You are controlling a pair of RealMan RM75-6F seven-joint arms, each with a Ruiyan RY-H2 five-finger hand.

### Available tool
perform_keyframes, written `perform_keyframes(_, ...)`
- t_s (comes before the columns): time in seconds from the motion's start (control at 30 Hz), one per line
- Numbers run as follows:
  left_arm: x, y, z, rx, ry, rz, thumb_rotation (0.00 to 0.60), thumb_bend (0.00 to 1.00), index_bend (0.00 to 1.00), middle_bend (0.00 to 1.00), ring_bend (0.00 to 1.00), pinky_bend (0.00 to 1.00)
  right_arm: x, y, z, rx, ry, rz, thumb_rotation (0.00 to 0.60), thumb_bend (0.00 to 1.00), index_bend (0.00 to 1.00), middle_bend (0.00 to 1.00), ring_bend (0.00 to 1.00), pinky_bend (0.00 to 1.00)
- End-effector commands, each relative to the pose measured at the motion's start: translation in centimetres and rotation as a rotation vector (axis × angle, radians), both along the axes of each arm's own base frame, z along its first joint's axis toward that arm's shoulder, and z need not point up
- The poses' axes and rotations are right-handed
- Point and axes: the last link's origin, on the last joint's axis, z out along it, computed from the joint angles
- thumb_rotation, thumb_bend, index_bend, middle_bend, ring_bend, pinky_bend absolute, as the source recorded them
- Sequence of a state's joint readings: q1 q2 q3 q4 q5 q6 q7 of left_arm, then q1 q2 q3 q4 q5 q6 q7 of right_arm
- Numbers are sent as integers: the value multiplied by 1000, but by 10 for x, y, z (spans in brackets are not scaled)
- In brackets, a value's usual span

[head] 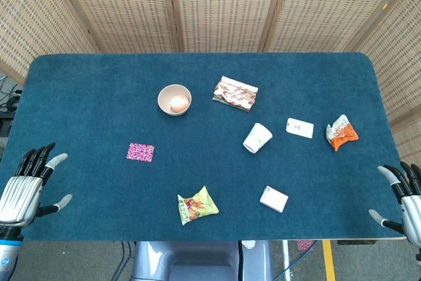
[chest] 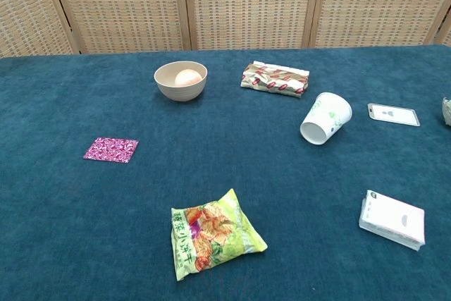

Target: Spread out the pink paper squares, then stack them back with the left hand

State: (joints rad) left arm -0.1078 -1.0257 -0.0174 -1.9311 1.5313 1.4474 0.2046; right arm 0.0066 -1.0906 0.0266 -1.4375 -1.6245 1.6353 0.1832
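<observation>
Fingers (head: 51,160) of the left hand (head: 23,189) are spread apart, grasping nothing, at the near-left bench corner; right hand (head: 409,201) likewise released, fingers apart, at the near-right corner. Neither hand shows in the chest view.

Bench (head: 99,90), blue cloth, carries everything. Largest to smallest, roughly: green snack bag (head: 197,205) near the front edge; patterned pack (head: 235,93) at the back middle; bowl (head: 174,100) with a pale round thing inside, left of the pack; paper cup (head: 257,138) tipped on its side; white tissue pack (head: 273,199) front right; orange wrapper (head: 341,132) far right; white card (head: 300,127) between cup and wrapper.

Pink squares (head: 140,152) lie as one flat stack, left of centre, apart from everything else; long axis roughly side to side. Cannot tell how many sheets.

Key relation: stack sits ahead and to the right of the left hand, well apart from it, and far from the right hand, so the left is clearly nearer. Judgement: spreading not yet begun; the reach needs the left arm going forward and inward over bare cloth.
</observation>
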Motion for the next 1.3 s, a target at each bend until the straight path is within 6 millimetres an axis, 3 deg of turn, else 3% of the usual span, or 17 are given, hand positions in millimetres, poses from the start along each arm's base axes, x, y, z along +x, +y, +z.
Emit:
perform_keyframes(0.03, 1, 1, -1, -2, 0, -4, 556, 220, 155, 0, 0, 0, 0, 0, 1, -3, -1, -3, 600, 131, 160, 190, 0, 0)
perform_keyframes(0.37, 1, 10, -5, -23, 16, -6, 556, 220, 155, 0, 0, 0, -2, -2, 0, 3, 0, -8, 600, 131, 160, 190, 0, 0)
perform_keyframes(0.8, 8, 45, -19, -245, 23, -30, 556, 216, 156, 0, 0, 0, 0, -1, 0, 0, 3, -12, 600, 131, 160, 191, 0, 0)
perform_keyframes(1.3, 16, 87, -44, -464, 39, -24, 556, 119, 112, 0, 0, 0, -1, 4, 2, -14, 4, -19, 600, 131, 160, 193, 0, 0)
